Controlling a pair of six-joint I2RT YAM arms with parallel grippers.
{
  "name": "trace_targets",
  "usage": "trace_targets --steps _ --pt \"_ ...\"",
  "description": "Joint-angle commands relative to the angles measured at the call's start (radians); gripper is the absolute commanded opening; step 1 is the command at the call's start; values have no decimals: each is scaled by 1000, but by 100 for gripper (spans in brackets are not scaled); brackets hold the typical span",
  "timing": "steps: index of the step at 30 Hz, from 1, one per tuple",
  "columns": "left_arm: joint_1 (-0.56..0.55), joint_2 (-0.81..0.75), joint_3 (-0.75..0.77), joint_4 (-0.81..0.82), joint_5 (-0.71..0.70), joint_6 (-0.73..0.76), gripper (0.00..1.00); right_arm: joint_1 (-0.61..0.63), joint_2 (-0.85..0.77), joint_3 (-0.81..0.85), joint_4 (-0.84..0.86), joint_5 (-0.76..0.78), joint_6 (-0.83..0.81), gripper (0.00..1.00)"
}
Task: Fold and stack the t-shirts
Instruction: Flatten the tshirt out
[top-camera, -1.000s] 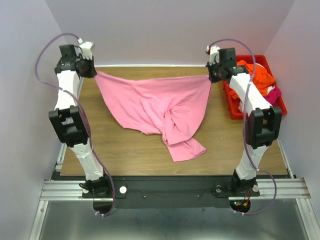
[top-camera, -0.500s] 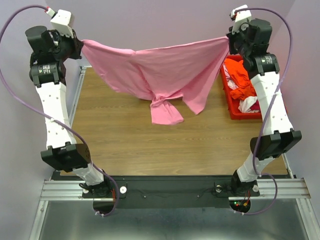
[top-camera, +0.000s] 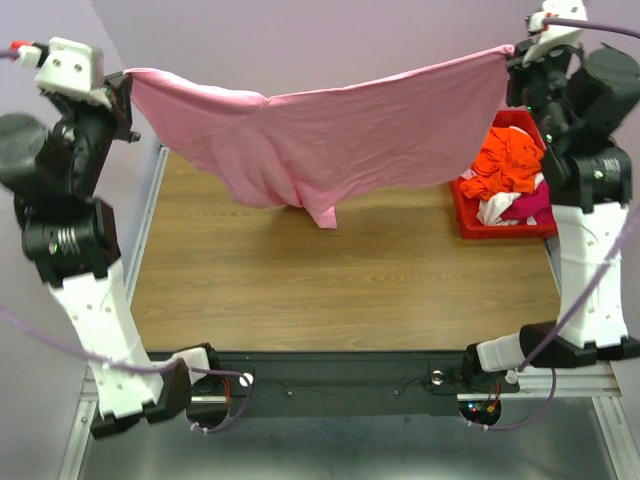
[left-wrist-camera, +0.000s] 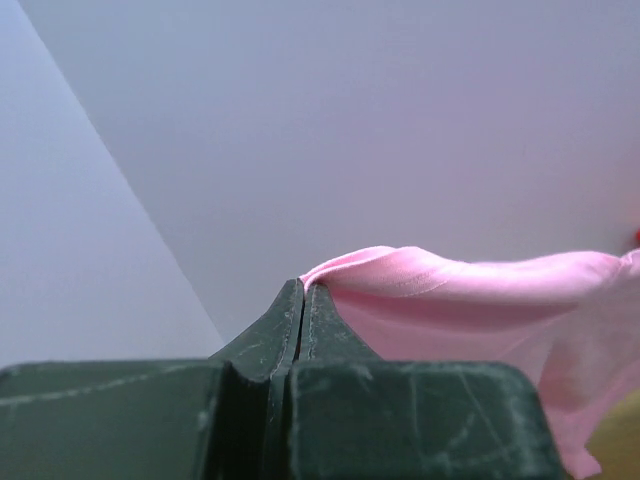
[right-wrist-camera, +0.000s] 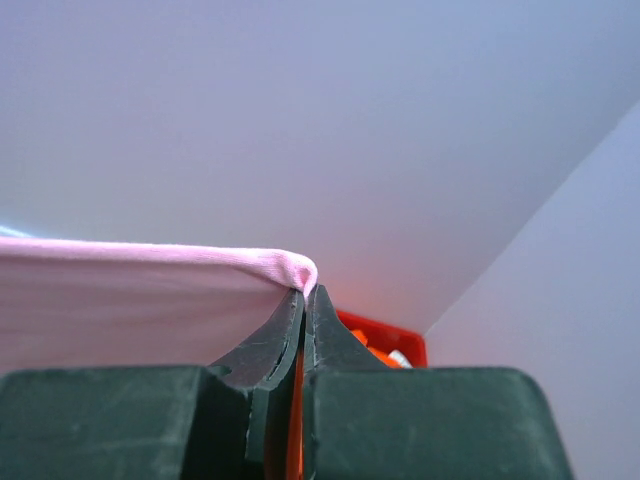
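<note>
Item: light pink t-shirt (top-camera: 330, 140), stretched left to right over the desk's (top-camera: 350, 280) far edge; our left jaws and right jaws each clench one corner.

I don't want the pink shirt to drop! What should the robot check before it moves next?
1. Grip of left fingers on pink t-shirt: ok, pinched shut on one corner.
2. Grip of right fingers on the other corner: ok.
3. Shirt lifted off the table: ok, it seems.
4. Shirt spread smooth: mostly ok, nearly smooth in the middle.
5. Cloth clear of the red bin: cannot tell.
</note>
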Motion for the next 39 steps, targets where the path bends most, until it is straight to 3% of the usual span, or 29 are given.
trace_targets --steps 1,10,14,22,29,35,39 --pt "10 -74 -25 103 -48 -25 0 -8 -83 -3 53 -23 -22 1" --pt "12 61 -1 150 -74 -42 0 -8 83 86 84 -59 6 1" --pt "12 168 74 204 -116 -59 0 -8 212 202 96 -57 27 1" --pt "12 259 223 213 -150 -88 0 -6 254 288 133 -51 43 1" --pt "12 118 114 207 -143 -70 0 -6 110 204 144 -62 26 1" --pt "12 -183 -74 193 -151 -68 0 -8 -130 20 147 -82 12 1" --pt "12 -330 -105 161 -183 -77 0 -8 -284 -57 145 -82 -2 1"
